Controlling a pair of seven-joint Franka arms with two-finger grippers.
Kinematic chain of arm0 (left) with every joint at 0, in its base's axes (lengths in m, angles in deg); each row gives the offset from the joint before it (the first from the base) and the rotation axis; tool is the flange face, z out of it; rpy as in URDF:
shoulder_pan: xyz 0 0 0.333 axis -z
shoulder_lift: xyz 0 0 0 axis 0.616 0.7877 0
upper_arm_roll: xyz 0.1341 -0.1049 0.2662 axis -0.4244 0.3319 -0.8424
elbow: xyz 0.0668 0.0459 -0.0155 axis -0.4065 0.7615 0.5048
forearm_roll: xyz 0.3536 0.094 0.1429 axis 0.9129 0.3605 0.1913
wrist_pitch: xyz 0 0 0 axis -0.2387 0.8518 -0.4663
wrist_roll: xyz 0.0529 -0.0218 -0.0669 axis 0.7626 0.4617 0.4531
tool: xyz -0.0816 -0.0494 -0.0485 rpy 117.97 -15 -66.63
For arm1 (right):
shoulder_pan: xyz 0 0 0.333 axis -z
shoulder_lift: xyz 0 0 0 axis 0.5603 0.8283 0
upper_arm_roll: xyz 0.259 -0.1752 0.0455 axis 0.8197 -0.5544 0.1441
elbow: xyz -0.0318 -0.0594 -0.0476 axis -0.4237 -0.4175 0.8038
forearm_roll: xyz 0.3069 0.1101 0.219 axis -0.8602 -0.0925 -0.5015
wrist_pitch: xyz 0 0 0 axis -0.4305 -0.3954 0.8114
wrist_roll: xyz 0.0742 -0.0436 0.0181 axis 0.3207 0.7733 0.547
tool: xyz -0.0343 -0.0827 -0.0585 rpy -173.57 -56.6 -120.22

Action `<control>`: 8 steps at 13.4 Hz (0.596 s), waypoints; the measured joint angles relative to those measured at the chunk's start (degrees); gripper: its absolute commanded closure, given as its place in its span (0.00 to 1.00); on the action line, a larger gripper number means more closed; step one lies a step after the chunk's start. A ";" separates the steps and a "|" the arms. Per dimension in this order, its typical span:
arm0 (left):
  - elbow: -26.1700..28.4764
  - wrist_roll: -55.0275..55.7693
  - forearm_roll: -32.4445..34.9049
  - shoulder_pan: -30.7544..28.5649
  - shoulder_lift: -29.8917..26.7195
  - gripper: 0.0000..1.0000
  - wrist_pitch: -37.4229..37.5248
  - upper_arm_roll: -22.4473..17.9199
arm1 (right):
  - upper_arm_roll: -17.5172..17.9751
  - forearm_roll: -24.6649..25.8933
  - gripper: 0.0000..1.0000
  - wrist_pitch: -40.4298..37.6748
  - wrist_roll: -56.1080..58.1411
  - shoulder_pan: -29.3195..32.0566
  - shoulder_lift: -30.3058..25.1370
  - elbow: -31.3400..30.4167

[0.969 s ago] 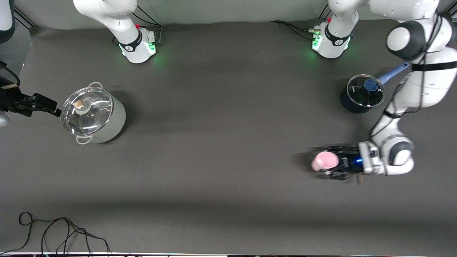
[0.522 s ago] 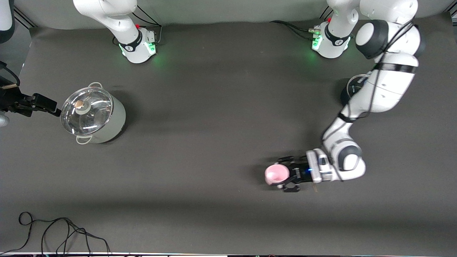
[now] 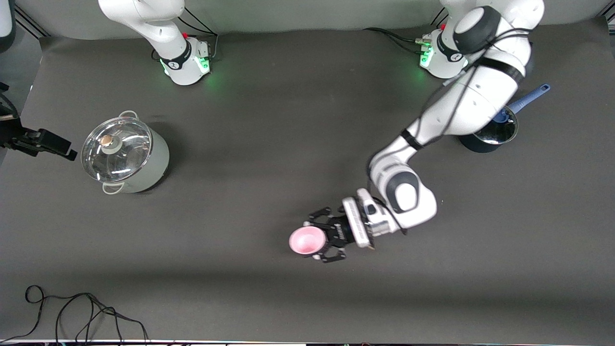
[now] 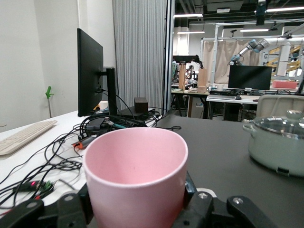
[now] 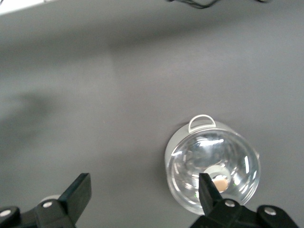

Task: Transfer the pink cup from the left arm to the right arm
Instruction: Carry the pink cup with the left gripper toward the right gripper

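The pink cup (image 3: 305, 241) is held upright in my left gripper (image 3: 319, 240), over the middle of the table, its mouth facing up. In the left wrist view the cup (image 4: 137, 175) fills the space between the black fingers (image 4: 189, 189), which press on both its sides. My right gripper (image 3: 68, 153) hangs beside the grey pot at the right arm's end of the table. In the right wrist view its jaws (image 5: 142, 194) stand wide open and empty with the pot partly behind one of them.
A grey pot with a glass lid (image 3: 124, 154) stands toward the right arm's end; it shows in both wrist views (image 5: 212, 166) (image 4: 280, 145). A dark blue saucepan (image 3: 489, 135) stands near the left arm's base, partly hidden by the arm. Black cables (image 3: 72, 312) lie at the near edge.
My left arm has swung the pink cup from the left arm's end toward the middle of the table. My right gripper has shifted slightly away from the pot.
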State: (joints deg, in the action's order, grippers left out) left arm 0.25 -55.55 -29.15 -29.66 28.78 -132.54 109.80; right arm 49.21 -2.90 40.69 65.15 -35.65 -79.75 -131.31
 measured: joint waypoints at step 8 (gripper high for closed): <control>-15.57 9.54 -0.01 20.56 -0.87 1.00 -21.56 0.67 | 2.54 -1.13 0.00 -0.02 -32.94 -5.27 0.51 5.12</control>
State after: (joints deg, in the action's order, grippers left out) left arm -15.32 -46.00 -29.16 -9.10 27.91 -154.10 110.48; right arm 51.75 -4.03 40.67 32.21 -40.92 -79.23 -126.20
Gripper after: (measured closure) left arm 0.313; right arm 0.000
